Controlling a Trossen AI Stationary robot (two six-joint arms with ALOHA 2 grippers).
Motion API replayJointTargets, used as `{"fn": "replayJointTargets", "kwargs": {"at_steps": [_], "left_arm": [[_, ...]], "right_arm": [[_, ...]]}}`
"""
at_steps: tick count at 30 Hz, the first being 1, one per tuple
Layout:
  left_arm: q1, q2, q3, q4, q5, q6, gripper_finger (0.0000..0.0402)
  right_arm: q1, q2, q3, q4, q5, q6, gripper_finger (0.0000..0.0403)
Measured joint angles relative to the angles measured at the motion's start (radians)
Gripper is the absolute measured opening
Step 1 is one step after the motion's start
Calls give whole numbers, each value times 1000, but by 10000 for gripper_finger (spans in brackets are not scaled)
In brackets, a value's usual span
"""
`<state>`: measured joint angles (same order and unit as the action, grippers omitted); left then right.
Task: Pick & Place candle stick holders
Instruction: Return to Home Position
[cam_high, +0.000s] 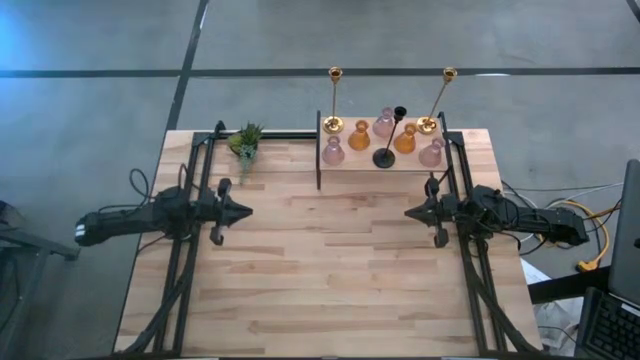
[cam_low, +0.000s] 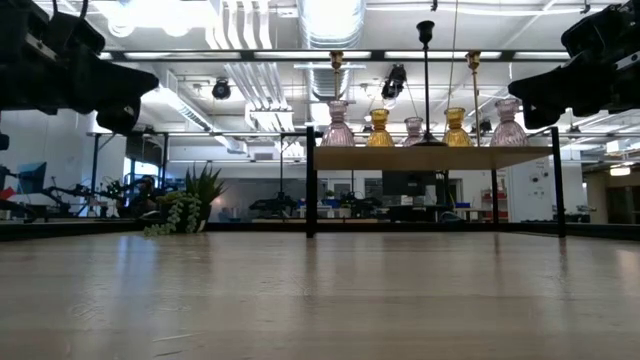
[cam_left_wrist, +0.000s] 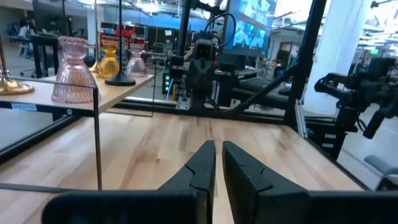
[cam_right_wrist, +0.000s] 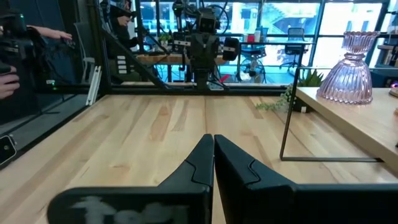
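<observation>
The candle stick holders stand on their bases on a small raised wooden shelf (cam_high: 370, 168) at the table's far edge. There are two tall thin gold ones (cam_high: 334, 100) (cam_high: 440, 100), a black stemmed one (cam_high: 390, 140), two amber glass ones (cam_high: 359, 135) (cam_high: 405, 140) and three pink glass ones (cam_high: 333, 152) (cam_high: 384, 123) (cam_high: 431, 153). My left gripper (cam_high: 245, 211) (cam_left_wrist: 217, 149) hovers level at the table's left, shut and holding nothing. My right gripper (cam_high: 410, 212) (cam_right_wrist: 212, 140) faces it from the right, also shut and holding nothing. Both are nearer than the shelf.
A small green plant (cam_high: 245, 140) stands at the far edge, left of the shelf. The shelf rests on thin black legs (cam_left_wrist: 97, 146) with open space beneath it. Bare wooden table top (cam_high: 320, 270) lies between and in front of the arms. A person's hand (cam_right_wrist: 9, 84) shows beyond the table.
</observation>
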<state>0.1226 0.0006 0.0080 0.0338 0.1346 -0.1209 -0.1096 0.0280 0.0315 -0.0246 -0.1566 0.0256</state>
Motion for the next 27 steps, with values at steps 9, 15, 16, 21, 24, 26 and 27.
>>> {"fn": "replayJointTargets", "kwargs": {"at_steps": [9,15,16,21,24,26,27], "left_arm": [[-3,0,-1,-8,-1,63,35],[-3,5,-1,-1,-1,54,35],[-3,5,-1,-1,-1,53,35],[-3,5,-2,0,0,53,35],[-3,5,-2,0,3,53,35],[-3,5,-2,0,3,53,35],[-3,5,-2,0,3,53,35]], "right_arm": [[0,0,0,0,0,-1,8],[0,0,0,0,0,-1,8],[0,0,0,0,0,-3,8],[0,0,0,0,0,-3,8],[0,1,0,0,0,-1,8],[0,1,0,0,0,-3,8],[0,1,0,0,0,-1,8]]}}
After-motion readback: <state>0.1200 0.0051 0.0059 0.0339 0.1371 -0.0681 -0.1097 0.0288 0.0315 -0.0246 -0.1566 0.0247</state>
